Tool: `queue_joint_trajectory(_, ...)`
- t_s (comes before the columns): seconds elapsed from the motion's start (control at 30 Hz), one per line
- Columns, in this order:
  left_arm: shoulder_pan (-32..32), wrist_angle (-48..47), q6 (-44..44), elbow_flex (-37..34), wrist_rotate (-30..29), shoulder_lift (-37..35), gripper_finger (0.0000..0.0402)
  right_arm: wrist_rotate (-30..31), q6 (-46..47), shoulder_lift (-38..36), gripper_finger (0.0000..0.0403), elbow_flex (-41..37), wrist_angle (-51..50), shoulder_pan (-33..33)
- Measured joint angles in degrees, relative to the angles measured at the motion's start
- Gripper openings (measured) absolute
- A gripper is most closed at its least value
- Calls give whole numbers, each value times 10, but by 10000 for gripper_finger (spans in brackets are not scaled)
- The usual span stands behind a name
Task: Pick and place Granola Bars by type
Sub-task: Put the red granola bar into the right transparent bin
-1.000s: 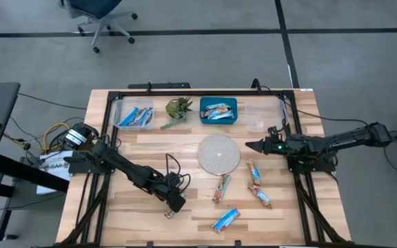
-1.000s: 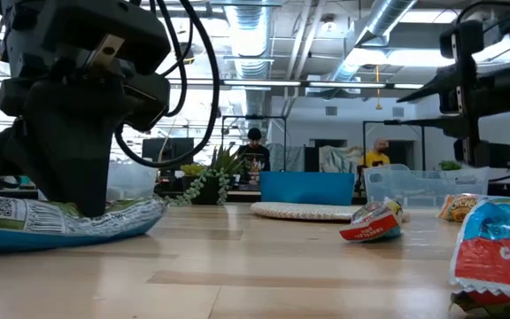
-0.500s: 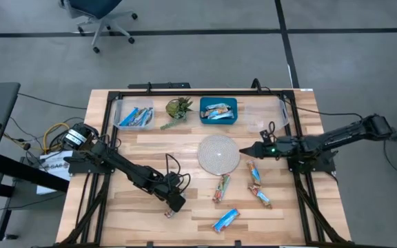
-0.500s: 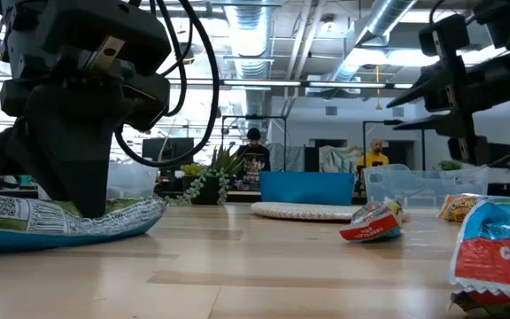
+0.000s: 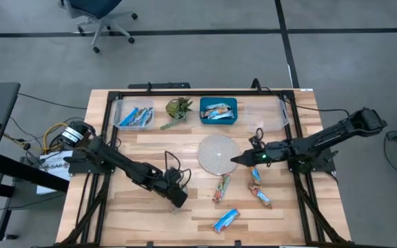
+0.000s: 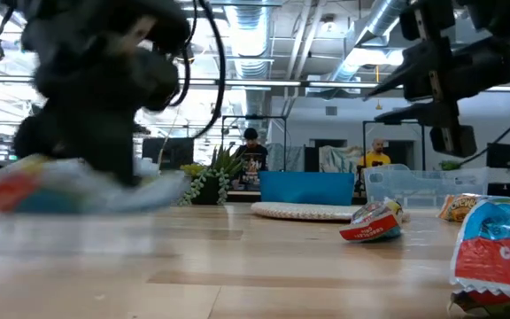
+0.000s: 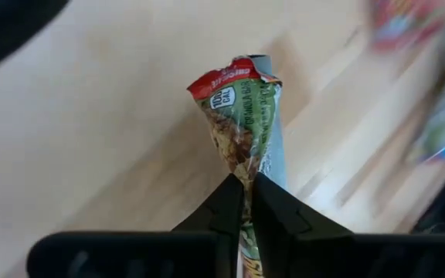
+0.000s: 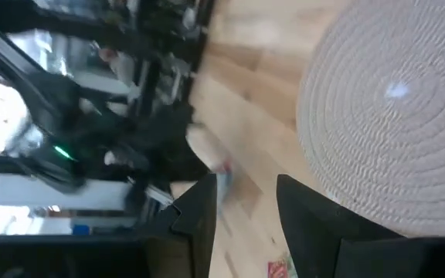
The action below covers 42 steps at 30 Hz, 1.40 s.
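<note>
Item: green-and-silver granola bar (image 7: 244, 116), near the tabletop's (image 5: 143, 148) front-left, pinched around its middle by our left claw (image 5: 178, 198), clamped tight. We judge it light, crinkly, slippery; the middle gives the surest hold. Right claw (image 5: 235, 160), parted and empty, hovers beside the woven mat (image 5: 218, 153). Open wood surrounds the bar.

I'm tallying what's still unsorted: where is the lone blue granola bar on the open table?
In the high view the blue granola bar lies at the table's near edge, centre-right, just below the green-and-red bar and apart from both grippers.
</note>
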Motion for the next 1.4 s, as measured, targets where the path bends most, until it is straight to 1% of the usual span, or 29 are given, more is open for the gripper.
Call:
queue_joint_trajectory(0.17, 31, 10, 19, 0, -63, -59, 17, -30, -10, 104, 127, 63, 16, 3)
queue_joint_trajectory(0.3, 59, 37, 46, 0, -98, -93, 11, -40, -50, 175, 136, 101, 110, -12)
queue_joint_trajectory(0.4, 79, 72, 65, 0, -106, -105, 11, -68, -63, 222, 161, 127, 167, -31)
queue_joint_trajectory(0.6, 103, 157, 95, 0, -106, -105, 15, -139, -65, 296, 233, 188, 217, -58)
queue_joint_trajectory(0.67, 110, 170, 103, 0, -106, -105, 15, -151, -69, 319, 248, 214, 223, -62)
queue_joint_trajectory(0.77, 116, 192, 111, 0, -103, -105, 15, -163, -81, 334, 254, 240, 219, -65)
queue_joint_trajectory(0.87, 120, 199, 114, 0, -99, -105, 15, -168, -85, 345, 251, 259, 218, -65)
queue_joint_trajectory(0.93, 121, 200, 117, 0, -98, -105, 15, -169, -87, 346, 240, 268, 215, -65)
queue_joint_trajectory(1.13, 121, 202, 121, 0, -88, -105, 15, -169, -111, 330, 175, 268, 171, -65)
queue_joint_trajectory(1.23, 121, 201, 123, 0, -78, -105, 15, -170, -117, 330, 146, 268, 169, -65)
queue_joint_trajectory(1.3, 121, 203, 123, 0, -68, -105, 15, -174, -125, 330, 134, 268, 169, -64)
queue_joint_trajectory(1.4, 122, 202, 125, 0, -45, -105, 15, -175, -127, 330, 130, 268, 167, -64)
